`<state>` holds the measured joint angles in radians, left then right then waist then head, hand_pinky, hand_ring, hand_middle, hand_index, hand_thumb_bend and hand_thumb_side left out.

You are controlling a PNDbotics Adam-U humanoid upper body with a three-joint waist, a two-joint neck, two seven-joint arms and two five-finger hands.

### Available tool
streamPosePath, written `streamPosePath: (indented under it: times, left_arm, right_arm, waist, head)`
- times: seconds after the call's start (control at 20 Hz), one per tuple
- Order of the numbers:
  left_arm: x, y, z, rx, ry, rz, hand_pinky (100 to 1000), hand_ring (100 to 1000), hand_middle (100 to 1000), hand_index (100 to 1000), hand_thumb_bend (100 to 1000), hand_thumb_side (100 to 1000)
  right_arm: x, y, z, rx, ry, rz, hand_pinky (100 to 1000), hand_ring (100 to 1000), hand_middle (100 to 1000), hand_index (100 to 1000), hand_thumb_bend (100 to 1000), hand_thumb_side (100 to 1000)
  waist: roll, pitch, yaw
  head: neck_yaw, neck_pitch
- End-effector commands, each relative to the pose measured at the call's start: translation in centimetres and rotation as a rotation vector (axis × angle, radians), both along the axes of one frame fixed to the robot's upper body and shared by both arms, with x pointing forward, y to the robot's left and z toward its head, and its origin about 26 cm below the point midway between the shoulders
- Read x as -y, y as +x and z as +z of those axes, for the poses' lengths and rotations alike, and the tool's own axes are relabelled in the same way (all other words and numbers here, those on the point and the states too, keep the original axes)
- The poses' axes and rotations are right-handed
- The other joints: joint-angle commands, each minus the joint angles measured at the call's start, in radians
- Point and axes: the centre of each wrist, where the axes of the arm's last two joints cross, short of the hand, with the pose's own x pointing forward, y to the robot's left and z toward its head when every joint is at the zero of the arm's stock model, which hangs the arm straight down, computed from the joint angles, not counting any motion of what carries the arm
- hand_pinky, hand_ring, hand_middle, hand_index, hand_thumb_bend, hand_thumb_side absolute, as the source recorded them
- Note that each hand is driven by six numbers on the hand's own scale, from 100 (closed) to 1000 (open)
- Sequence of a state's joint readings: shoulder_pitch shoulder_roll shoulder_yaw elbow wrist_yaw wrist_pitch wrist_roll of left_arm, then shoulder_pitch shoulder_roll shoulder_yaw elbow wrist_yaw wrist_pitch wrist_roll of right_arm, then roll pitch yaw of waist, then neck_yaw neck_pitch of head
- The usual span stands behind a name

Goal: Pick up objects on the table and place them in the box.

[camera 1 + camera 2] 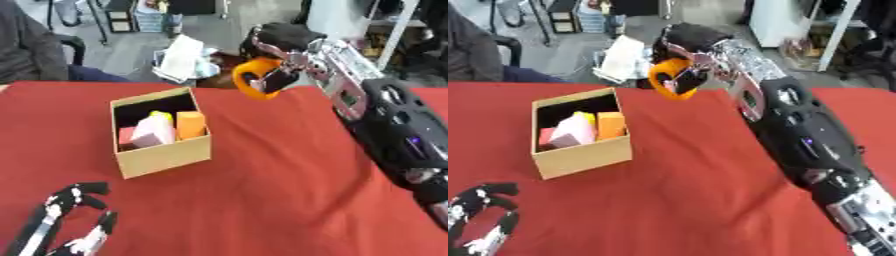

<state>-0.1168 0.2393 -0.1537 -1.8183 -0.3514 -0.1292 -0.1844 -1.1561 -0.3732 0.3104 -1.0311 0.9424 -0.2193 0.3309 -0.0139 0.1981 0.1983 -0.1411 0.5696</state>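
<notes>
- Orange ring-shaped object (251,78) was held in the right hand (284,55), above the far edge of the red tablecloth (280,190) and to the right of the cardboard box (163,132); it was clear of the cloth and not yet over the box.
- Right hand: fingers curled round the ring's upper right side, with dark fingertips showing across its central hole. Exact contact points could not be made out.
- Ring looked thick-walled and smooth, plastic or rubber by its appearance. Judged light and stiff enough to keep its shape in the grasp; not fragile. A smooth curved surface may slip or swing, so hooking a finger through the hole seemed the safest hold.
- Box stood open at left of centre and already held a pink block (154,134), an orange block (191,124) and a yellow piece (161,115) behind them. Free space appeared mostly at the dark far-left corner.
- Left hand (68,220) hovered idle at the near left corner, fingers relaxed and spread, holding nothing.
- Judgement: transfer in hand; the ring needs carrying left and nearer, then lowering into the box opening.
</notes>
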Motion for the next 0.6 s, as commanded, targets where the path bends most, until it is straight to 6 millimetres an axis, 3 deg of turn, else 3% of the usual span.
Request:
streamPosePath:
  times: [0.05, 0.3, 0.6]
  left_arm:
    - [0.7, 0.1, 0.6, 0.013, 0.001, -0.056, 778, 632, 690, 823, 345, 633]
    - [1.1, 0.1, 0.6, 0.006, 0.003, -0.081, 777, 632, 691, 823, 345, 632]
    - [1.4, 0.2, 0.7, 0.008, 0.007, -0.095, 777, 632, 692, 823, 343, 632]
  right_arm:
    - [-1.9, 0.6, 0.6, 0.022, 0.047, -0.019, 746, 549, 345, 498, 100, 100]
    - [-6.6, 1.3, -2.0, 0.016, 0.092, 0.011, 736, 552, 376, 528, 100, 100]
    - [-9.1, 1.1, -4.0, 0.076, 0.105, 0.048, 739, 617, 613, 720, 100, 100]
  waist:
    - [-0.004, -0.006, 0.031]
    - [-0.006, -0.012, 0.053]
    - [-0.005, -0.013, 0.069]
  head:
    - [-0.041, -0.014]
    - [-0.051, -0.013]
    - [-0.056, -0.017]
